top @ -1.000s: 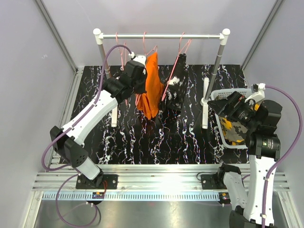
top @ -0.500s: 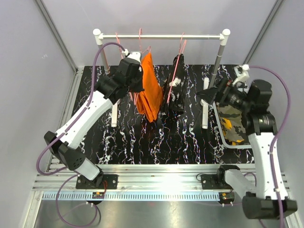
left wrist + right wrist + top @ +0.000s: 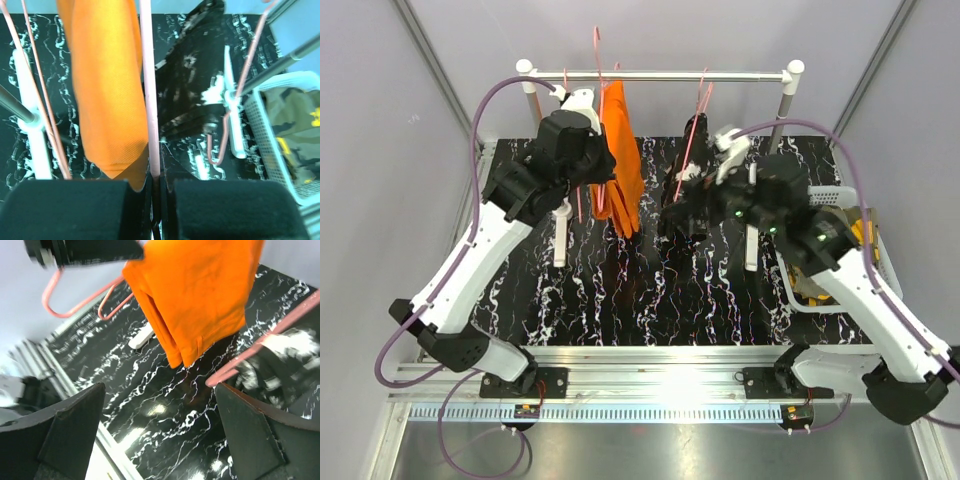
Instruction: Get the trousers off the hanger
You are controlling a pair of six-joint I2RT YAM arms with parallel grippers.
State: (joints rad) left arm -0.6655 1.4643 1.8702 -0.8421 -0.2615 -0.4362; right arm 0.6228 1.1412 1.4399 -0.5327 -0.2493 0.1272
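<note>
Right gripper (image 3: 159,390) had swung from the basket (image 3: 260,135) toward the orange trousers (image 3: 620,150), jaws wide and empty; these hung vertically to its left, on the hanger (image 3: 150,100) clamped in the left gripper (image 3: 156,187).

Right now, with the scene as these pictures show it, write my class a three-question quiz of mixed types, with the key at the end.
1. True or false: the left claw is shut on the pink hanger that carries the orange trousers.
2. Fill in: the right claw, near the black trousers, stands ____ and holds nothing.
3. Which trousers lie in the white basket? A orange, B black, C camouflage.

Key: 1 true. 2 open. 3 C, the camouflage trousers.
</note>
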